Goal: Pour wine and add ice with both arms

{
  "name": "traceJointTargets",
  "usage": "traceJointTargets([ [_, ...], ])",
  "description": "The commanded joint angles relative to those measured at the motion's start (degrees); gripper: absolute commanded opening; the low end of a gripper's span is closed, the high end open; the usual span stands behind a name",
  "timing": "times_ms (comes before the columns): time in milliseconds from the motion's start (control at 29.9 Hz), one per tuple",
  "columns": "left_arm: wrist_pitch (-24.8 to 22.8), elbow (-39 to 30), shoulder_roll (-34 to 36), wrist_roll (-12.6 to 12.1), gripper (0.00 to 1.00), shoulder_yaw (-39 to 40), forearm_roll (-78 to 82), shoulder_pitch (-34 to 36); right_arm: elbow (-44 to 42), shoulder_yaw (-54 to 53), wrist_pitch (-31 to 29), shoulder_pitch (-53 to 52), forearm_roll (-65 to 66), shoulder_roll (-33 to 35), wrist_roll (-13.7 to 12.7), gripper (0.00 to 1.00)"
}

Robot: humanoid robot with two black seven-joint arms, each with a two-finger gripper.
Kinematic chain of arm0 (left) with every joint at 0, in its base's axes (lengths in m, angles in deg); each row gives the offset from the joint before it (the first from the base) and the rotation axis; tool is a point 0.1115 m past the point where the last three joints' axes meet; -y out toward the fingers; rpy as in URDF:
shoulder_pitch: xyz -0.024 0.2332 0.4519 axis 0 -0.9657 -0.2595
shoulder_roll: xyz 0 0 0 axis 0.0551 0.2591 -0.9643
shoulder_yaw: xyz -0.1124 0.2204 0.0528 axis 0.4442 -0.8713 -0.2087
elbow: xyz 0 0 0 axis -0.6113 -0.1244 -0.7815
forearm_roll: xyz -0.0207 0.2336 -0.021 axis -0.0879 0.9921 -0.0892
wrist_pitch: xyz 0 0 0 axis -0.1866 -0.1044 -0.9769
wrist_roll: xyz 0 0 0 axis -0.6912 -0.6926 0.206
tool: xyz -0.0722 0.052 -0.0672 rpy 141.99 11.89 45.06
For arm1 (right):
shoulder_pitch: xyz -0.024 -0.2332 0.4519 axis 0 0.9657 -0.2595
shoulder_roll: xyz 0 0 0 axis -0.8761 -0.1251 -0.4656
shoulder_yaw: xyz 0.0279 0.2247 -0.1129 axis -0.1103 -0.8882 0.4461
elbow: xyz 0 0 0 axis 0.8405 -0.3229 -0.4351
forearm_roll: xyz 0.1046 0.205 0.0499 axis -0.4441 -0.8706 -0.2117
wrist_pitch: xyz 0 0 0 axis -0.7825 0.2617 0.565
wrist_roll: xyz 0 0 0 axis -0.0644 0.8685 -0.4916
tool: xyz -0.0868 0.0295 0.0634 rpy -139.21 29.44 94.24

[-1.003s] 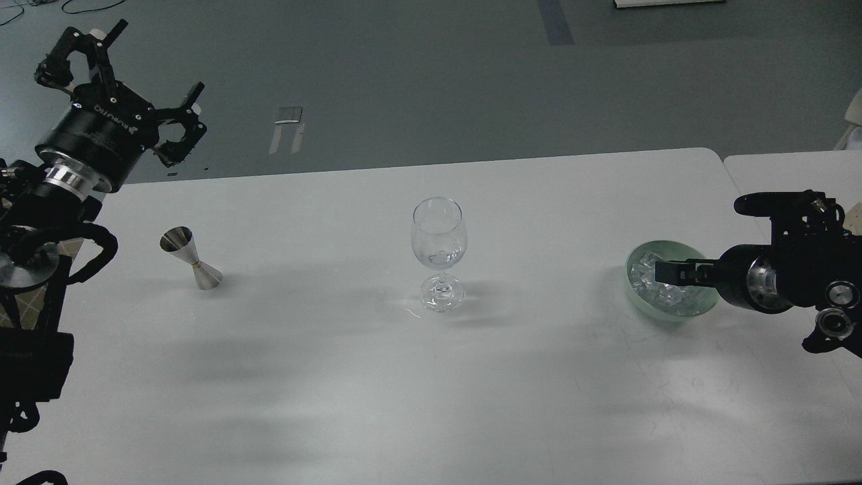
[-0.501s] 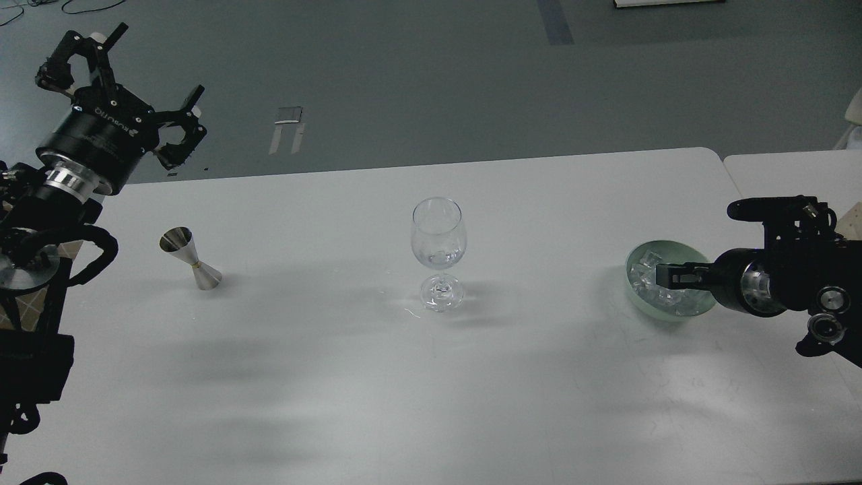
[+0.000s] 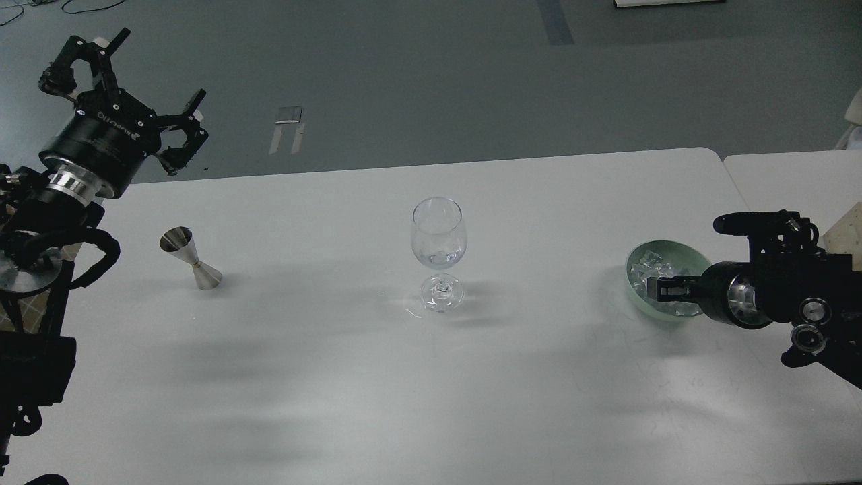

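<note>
A clear stemmed wine glass [image 3: 439, 249] stands mid-table with a little clear wine [image 3: 441, 259] at the bottom of its bowl. A steel jigger [image 3: 192, 260] stands at the left. A pale green bowl [image 3: 675, 247] at the right holds a heap of clear ice cubes [image 3: 645, 267]. My left gripper [image 3: 145, 77] is open and empty, raised beyond the table's far left edge, above and behind the jigger. My right gripper [image 3: 687, 254] is open: its fingers reach into the bowl over the ice.
The white table [image 3: 431, 377] has a second table [image 3: 788, 172] butted against its right side. A tan object [image 3: 845, 232] shows at the far right edge behind my right arm. Grey floor lies beyond the far edge.
My right gripper has shifted left and lower, its fingers now deeper over the ice in the bowl. My left gripper has barely moved. Glass and jigger are still.
</note>
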Motion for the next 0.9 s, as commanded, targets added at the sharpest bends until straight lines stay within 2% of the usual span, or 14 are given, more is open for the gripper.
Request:
traceJointTargets([
  [0, 0.0, 0.0, 0.0, 0.4, 0.98, -0.1, 0.0, -0.1, 0.0, -0.1, 0.0, -0.3, 0.1, 0.1, 0.0, 0.46],
  [201, 0.0, 0.0, -0.1, 0.4, 0.98, -0.1, 0.0, -0.1, 0.0, 0.0, 0.0, -0.2, 0.1, 0.4, 0.0, 0.46],
  [267, 0.1, 0.0, -0.2, 0.4, 0.98, 0.0, 0.0, -0.1, 0.3, 0.0, 0.0, 0.0, 0.1, 0.2, 0.0, 0.4],
  [301, 0.1, 0.0, 0.1, 0.4, 0.98, 0.0, 0.0, -0.1, 0.5, 0.0, 0.0, 0.1, 0.1, 0.1, 0.0, 0.3],
  [368, 0.1, 0.0, 0.3, 0.4, 0.98, 0.0, 0.0, -0.1, 0.6, 0.0, 0.0, 0.1, 0.1, 0.1, 0.0, 0.16],
  [401, 0.1, 0.0, 0.3, 0.4, 0.98, 0.0, 0.0, -0.1, 0.4, 0.0, 0.0, 0.1, 0.1, 0.1, 0.0, 0.0],
  [869, 0.1, 0.0, 0.2, 0.4, 0.98, 0.1, 0.0, -0.1, 2.0, -0.2, 0.0, 0.1, 0.0, 0.8, 0.0, 0.0],
])
